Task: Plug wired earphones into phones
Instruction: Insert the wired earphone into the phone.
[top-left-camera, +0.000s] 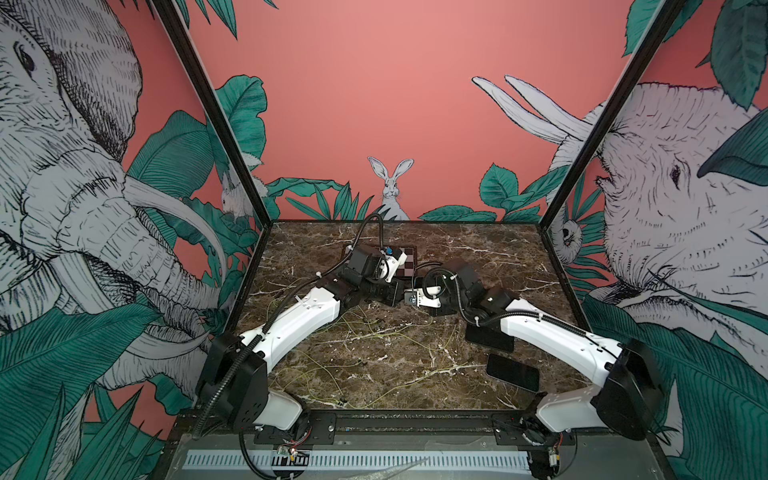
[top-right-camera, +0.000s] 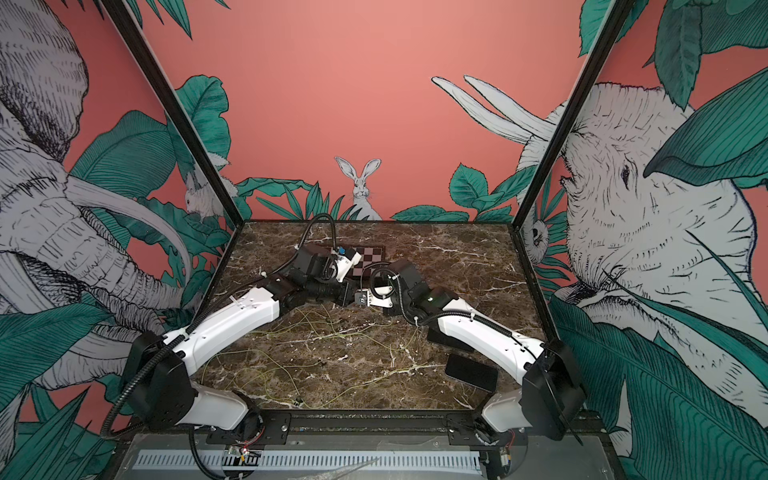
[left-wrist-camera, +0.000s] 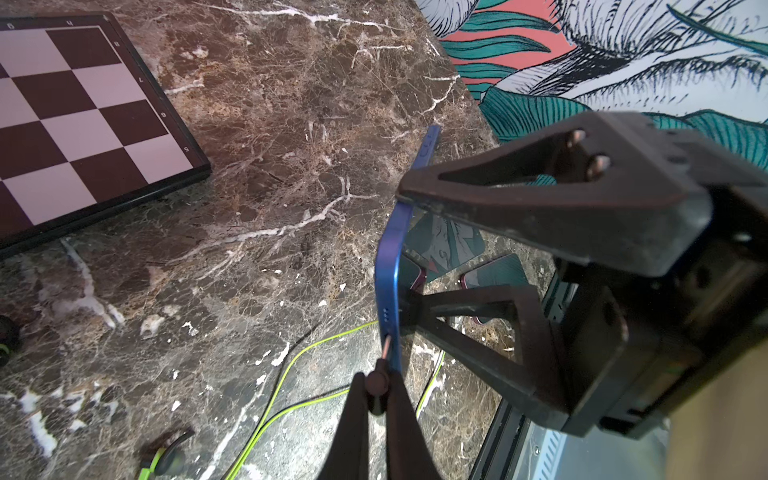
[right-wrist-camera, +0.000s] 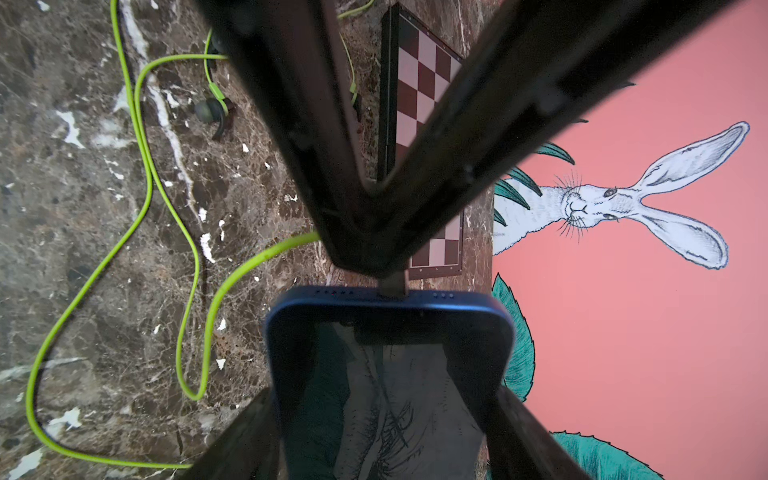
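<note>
A phone (right-wrist-camera: 390, 309) with a blue rim and dark screen is held off the marble, my right gripper (right-wrist-camera: 380, 436) shut across its width. My left gripper (left-wrist-camera: 378, 399) is shut on the dark plug (left-wrist-camera: 376, 380) of the wired earphones. The plug's metal tip touches the port in the phone's bottom edge (left-wrist-camera: 388, 270); how deep it sits I cannot tell. Its yellow-green cord (right-wrist-camera: 166, 208) loops over the table to an earbud (right-wrist-camera: 208, 110). Two more phones (top-left-camera: 490, 338) (top-left-camera: 512, 372) lie flat under the right arm. Both grippers meet mid-table in both top views.
A checkerboard plate (top-left-camera: 409, 259) lies behind the grippers near the back wall. More thin earphone cords (top-left-camera: 374, 332) sprawl over the table's middle and front. Another earbud (left-wrist-camera: 166, 459) lies by the left gripper. Enclosure walls close the table's sides and back.
</note>
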